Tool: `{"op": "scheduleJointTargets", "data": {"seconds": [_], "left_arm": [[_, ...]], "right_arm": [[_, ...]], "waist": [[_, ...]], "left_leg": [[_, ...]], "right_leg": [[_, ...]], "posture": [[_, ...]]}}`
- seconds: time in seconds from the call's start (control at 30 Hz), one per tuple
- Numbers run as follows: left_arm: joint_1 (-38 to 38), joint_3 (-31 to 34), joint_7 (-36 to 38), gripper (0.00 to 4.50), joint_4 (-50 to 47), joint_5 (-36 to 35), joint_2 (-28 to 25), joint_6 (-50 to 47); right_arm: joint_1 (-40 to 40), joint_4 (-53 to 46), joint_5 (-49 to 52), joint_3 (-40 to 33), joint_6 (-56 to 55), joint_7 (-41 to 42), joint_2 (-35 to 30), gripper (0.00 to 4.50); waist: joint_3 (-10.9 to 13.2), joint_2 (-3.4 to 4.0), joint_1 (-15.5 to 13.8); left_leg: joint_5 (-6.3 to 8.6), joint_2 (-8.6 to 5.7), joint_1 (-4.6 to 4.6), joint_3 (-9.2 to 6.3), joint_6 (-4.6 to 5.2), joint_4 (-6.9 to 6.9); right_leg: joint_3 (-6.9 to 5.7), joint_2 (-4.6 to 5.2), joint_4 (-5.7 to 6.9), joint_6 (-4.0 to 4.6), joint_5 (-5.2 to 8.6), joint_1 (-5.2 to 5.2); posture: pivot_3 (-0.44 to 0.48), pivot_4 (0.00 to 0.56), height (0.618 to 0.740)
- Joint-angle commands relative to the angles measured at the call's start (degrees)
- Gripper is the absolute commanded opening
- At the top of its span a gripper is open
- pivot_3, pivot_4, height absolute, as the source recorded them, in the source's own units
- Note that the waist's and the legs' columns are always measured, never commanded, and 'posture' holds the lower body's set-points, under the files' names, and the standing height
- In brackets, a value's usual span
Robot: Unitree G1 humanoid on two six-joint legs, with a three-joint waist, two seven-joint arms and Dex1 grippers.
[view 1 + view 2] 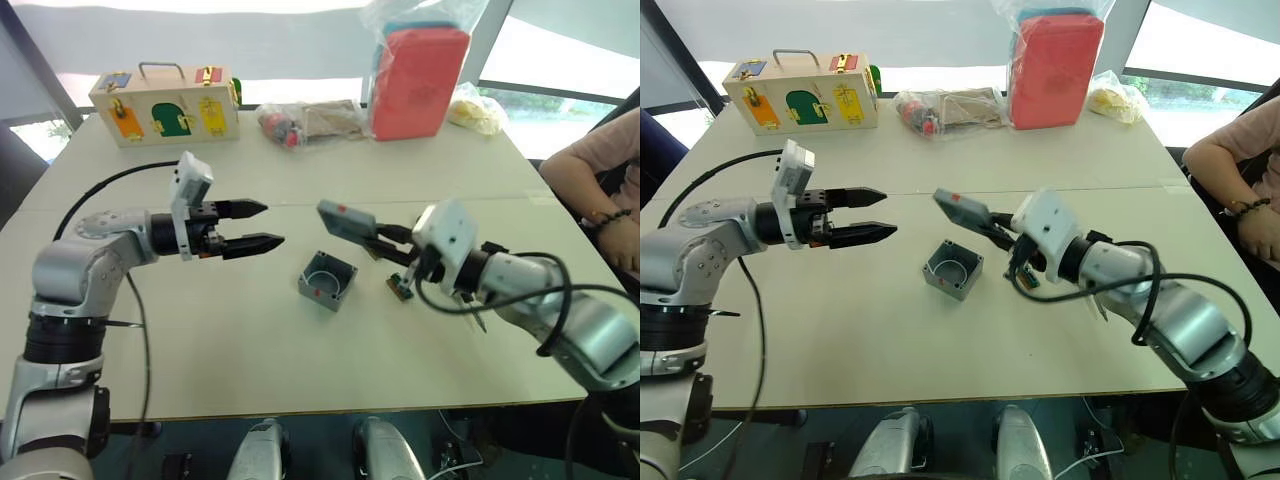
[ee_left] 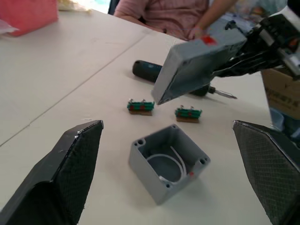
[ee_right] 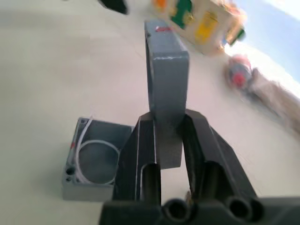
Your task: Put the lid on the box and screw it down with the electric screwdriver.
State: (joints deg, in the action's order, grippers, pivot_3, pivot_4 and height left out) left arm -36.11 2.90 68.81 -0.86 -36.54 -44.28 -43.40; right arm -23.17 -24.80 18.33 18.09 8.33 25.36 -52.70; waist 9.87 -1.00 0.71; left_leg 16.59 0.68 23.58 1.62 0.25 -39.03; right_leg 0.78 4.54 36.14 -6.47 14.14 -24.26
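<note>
The right hand (image 3: pixel 168 140) is pinching the lid (image 1: pixel 346 217) and holding it in the air, tilted, just beside the box (image 1: pixel 327 281). The box is sitting open on the tabletop (image 1: pixel 230 340). The left hand (image 1: pixel 262 225) is hanging open nearby. The electric screwdriver (image 2: pixel 154 72) is lying to the right of the box.

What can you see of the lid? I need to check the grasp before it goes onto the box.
The lid is a small, shallow, square cover of grey plastic with a raised rim and a small red mark near one edge. The right gripper is shut on it, its two black fingers pinching one edge. It is held in the air, tilted, above the table and to the robot's right of the open box, touching neither. Nothing but the fingers touches it.
</note>
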Motion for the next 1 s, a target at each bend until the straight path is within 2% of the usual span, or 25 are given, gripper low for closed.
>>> {"op": "scheduleJointTargets", "data": {"seconds": [0.03, 0.07, 0.17, 0.37, 0.67, 1.0], "left_arm": [[-2.8, -1.4, 6.3, 4.47, 3.5, 2.6, -3.4, 4.3], [-3.3, -1.8, 7.0, 4.47, 4.4, 2.9, -3.6, 4.9], [-5.6, -3.4, 9.7, 4.47, 8.6, 6.4, -4.3, 9.9], [-7.8, -4.5, 12.5, 4.47, 12.6, 8.8, -3.8, 12.6], [-8.7, -4.5, 13.1, 4.47, 13.5, 10.4, -2.2, 13.7], [-8.1, -4.2, 12.0, 4.47, 13.1, 11.4, -1.1, 14.2]], "right_arm": [[-1.4, 8.9, -23.9, 2.4, -22.6, -2.7, 0.4, 0.19], [-1.6, 11.0, -27.5, 2.7, -26.6, -3.2, 0.8, 0.19], [-1.1, 15.5, -44.2, 4.5, -36.8, -12.0, 2.6, 0.19], [-0.3, 20.1, -58.3, 4.5, -41.4, -18.9, 6.9, 0.19], [-1.6, 22.9, -66.4, 4.6, -42.2, -21.3, 11.6, 0.19], [-1.4, 25.1, -71.6, 3.6, -41.1, -24.7, 12.4, 0.19]], "waist": [[0.0, -0.02, 0.0], [0.0, -0.02, 0.0], [0.0, -0.03, 0.0], [0.0, -0.04, 0.2], [0.0, -0.04, 0.1], [0.0, -0.04, 0.1]], "left_leg": [[0.0, -0.02, 0.0, 0.02, 0.0, 0.0], [0.0, -0.02, 0.0, 0.05, 0.0, -0.01], [0.0, -0.03, 0.02, 0.11, 0.0, 0.0], [-0.01, -0.04, 0.02, 0.24, -0.02, 0.0], [-0.02, -0.04, 0.02, 0.19, -0.03, -0.02], [-0.02, -0.04, 0.02, 0.08, -0.03, -0.02]], "right_leg": [[0.03, 0.02, 0.0, 0.0, 0.0, -0.01], [0.02, 0.02, -0.01, 0.01, 0.0, -0.01], [0.04, 0.05, -0.01, 0.01, 0.0, -0.03], [0.08, 0.03, 0.07, 0.0, 0.0, -0.09], [0.09, 0.04, 0.09, 0.0, -0.01, -0.07], [0.09, 0.04, 0.13, 0.0, -0.01, -0.07]], "posture": [[0.0, 0.15, 0.73], [0.0, 0.15, 0.73], [0.0, 0.15, 0.73], [0.0, 0.15, 0.73], [0.0, 0.15, 0.73], [0.0, 0.15, 0.73]]}}
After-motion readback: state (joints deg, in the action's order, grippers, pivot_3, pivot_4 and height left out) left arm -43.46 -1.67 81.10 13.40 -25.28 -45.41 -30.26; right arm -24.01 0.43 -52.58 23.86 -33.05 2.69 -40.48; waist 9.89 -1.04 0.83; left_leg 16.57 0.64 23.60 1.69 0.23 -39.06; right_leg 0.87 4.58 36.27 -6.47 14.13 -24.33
